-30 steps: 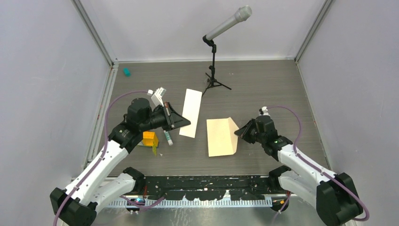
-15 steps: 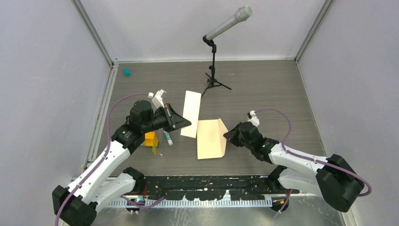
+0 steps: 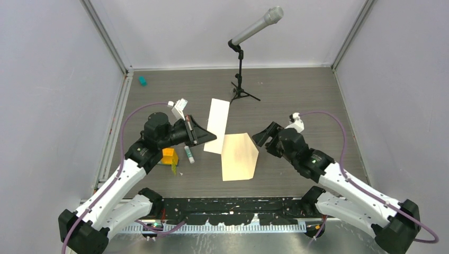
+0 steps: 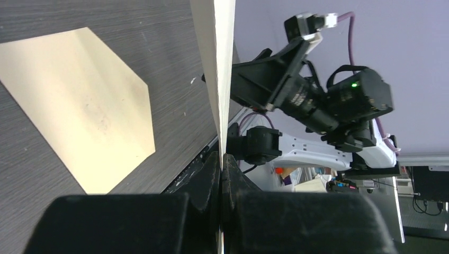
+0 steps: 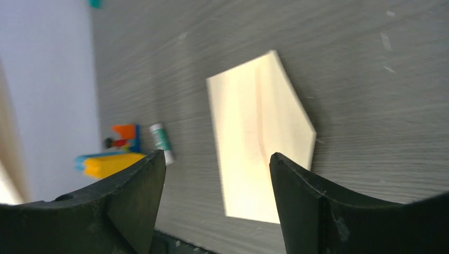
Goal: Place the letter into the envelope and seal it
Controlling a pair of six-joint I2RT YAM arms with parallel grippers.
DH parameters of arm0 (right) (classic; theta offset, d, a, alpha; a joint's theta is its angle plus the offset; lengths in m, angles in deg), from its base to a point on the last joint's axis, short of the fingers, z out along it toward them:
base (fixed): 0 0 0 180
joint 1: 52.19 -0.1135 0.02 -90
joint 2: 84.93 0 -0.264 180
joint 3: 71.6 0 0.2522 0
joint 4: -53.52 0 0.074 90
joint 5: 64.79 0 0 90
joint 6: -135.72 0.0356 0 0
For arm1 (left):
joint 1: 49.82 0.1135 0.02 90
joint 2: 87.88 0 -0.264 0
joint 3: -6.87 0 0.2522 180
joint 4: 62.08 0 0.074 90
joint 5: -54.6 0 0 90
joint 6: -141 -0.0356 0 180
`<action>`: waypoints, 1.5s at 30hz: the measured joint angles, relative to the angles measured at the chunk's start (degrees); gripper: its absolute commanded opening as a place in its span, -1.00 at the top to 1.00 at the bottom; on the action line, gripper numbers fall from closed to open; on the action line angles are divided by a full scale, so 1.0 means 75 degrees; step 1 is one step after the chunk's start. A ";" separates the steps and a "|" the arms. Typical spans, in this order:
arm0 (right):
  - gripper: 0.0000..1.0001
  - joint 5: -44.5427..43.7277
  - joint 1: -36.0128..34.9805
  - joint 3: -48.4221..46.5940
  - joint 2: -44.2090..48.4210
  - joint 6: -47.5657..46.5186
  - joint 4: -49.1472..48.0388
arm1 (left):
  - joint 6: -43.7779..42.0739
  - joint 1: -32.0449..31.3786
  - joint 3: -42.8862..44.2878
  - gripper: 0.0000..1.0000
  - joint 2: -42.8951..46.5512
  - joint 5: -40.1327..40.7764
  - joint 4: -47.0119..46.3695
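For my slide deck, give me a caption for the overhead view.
Left gripper pinches the letter while the open right gripper hovers near the tan envelope.

Left arm (image 3: 112, 185), right arm (image 3: 349, 185) white-shelled with black joint housings, purple cable (image 4: 350, 37) per wrist, green LED (image 3: 313, 157) on right forearm, left gripper (image 4: 221, 156), right gripper (image 5: 216, 159) matte black.

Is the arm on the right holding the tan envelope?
No, the right arm's jaws stand wide open, and the envelope lies flat on the table beyond them, apart from both.
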 measured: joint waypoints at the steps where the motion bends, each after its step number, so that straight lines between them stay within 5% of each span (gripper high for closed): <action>1: -0.47 0.0093 0.0000 -0.0184 0.0143 -0.0102 0.0064 | 0.0000 0.0000 -0.0003 1.00 0.0006 -0.0055 -0.0082; 11: -0.41 0.2320 -0.0108 -0.1483 0.0090 -0.0393 -0.0871 | 0.0586 0.0000 -0.0420 1.00 -0.0029 -0.0749 -0.1979; 26: 0.11 0.2809 -0.0583 -0.1851 -0.0927 -0.0254 -0.2559 | 0.1562 -0.0533 -0.0766 1.00 -0.0379 -0.0784 -0.3640; 36: -0.26 0.2095 -0.0589 -0.1367 0.0609 0.0187 -0.2186 | 0.1883 -0.0627 -0.0903 1.00 -0.0350 -0.0481 -0.4028; 41: -0.60 0.2136 -0.0592 -0.1282 0.1131 0.0102 -0.2049 | 0.2069 -0.0644 -0.0941 1.00 -0.0321 -0.0425 -0.4296; 45: -0.57 0.2311 -0.0603 -0.1431 0.0764 -0.0082 -0.2063 | 0.2226 -0.0819 -0.0959 1.00 -0.0318 -0.0361 -0.4543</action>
